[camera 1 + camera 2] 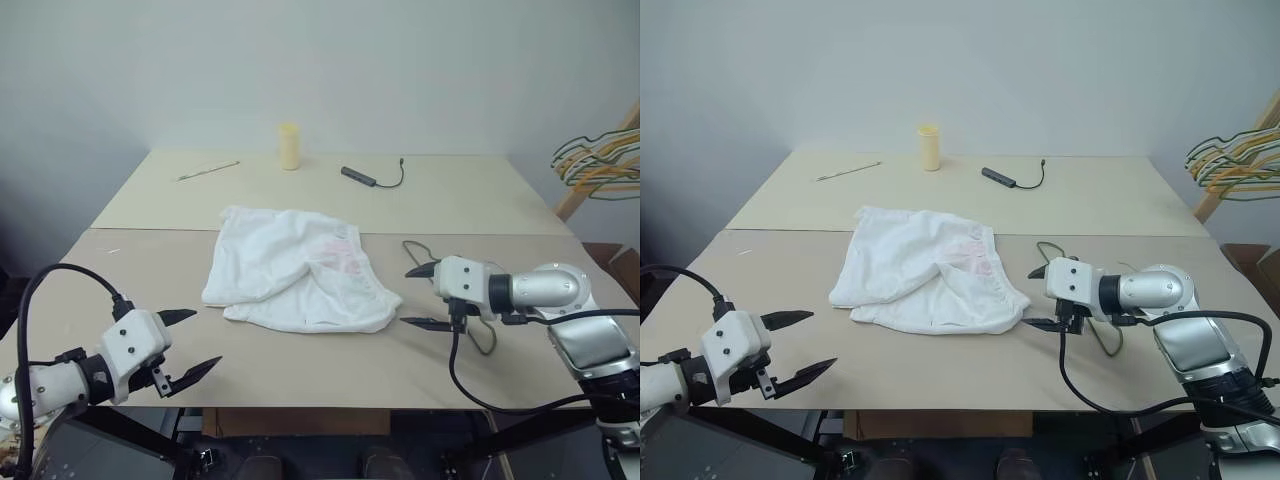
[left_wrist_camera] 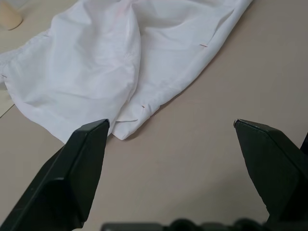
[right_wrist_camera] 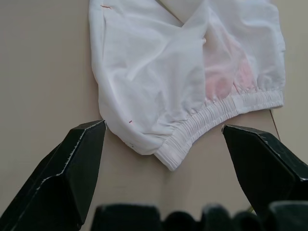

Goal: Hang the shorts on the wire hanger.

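The table (image 1: 150, 270) carries one pair of white shorts (image 1: 295, 268), one wire hanger (image 1: 480, 335), one yellow cup (image 1: 289, 146), one black cable (image 1: 372, 178) and one thin stick (image 1: 208, 171).

shorts (image 1: 296, 268): thin white cloth, creased | table (image 1: 450, 200): matt beige board | wire hanger (image 1: 478, 318): bare wire

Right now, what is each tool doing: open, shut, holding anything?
Left tool: open, holding nothing.
Right tool: open, holding nothing, beside the shorts.

You see the shorts (image 1: 298, 268) | white, crumpled flat mid-table | wire hanger (image 1: 455, 290) | dark, lying just right of them
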Controlling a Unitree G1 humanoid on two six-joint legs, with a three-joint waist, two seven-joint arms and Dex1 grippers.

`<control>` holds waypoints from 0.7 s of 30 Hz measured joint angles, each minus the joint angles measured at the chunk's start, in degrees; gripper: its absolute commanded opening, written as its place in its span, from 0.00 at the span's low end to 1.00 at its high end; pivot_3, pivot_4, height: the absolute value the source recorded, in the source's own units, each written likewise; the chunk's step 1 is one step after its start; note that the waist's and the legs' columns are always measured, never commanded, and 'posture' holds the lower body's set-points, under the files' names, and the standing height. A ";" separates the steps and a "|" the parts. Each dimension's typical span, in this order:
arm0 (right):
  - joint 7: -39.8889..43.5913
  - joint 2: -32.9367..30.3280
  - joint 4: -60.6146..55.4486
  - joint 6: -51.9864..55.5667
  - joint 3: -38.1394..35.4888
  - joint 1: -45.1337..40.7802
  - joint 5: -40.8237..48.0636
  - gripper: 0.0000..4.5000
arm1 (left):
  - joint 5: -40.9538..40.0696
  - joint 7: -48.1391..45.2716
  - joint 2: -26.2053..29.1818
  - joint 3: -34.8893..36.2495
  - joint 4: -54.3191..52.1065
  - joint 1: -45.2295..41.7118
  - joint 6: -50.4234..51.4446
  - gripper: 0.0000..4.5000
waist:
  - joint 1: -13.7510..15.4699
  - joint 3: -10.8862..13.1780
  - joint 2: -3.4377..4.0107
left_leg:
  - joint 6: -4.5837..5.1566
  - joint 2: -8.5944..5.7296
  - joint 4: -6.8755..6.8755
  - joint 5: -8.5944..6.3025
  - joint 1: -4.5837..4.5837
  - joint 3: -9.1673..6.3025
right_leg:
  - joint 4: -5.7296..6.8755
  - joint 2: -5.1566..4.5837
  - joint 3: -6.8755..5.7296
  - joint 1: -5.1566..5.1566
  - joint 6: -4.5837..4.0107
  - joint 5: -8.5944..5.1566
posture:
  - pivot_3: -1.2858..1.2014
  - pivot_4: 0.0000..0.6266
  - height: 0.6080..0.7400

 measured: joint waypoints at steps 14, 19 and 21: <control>-0.78 0.14 0.21 -0.25 0.04 -0.01 -1.21 0.99 | 2.47 0.44 1.22 -1.51 1.01 0.18 1.42 1.00 | -0.20 0.00 0.00 | 0.00 0.00 0.00 0.00 0.01 0.00 | 0.00 0.00 0.00 0.00 -0.01 -0.01 | 0.52 0.00 1.00; -1.59 0.37 3.09 -4.50 1.82 -1.39 -5.50 0.99 | 6.58 -0.65 2.47 -3.98 3.09 3.86 -0.49 1.00 | -1.22 0.02 0.03 | 0.00 0.01 -0.01 0.00 0.00 0.02 | -0.01 0.00 0.00 -0.01 -0.13 -0.08 | 0.51 0.00 1.00; -2.05 0.94 4.50 -7.65 3.00 -2.75 -7.77 0.99 | 7.19 -1.41 2.57 -4.90 3.37 4.16 -0.63 1.00 | -1.53 0.02 0.02 | 0.00 0.02 -0.01 0.00 0.01 0.03 | 0.00 0.01 0.00 -0.01 -0.12 -0.08 | 0.51 0.00 1.00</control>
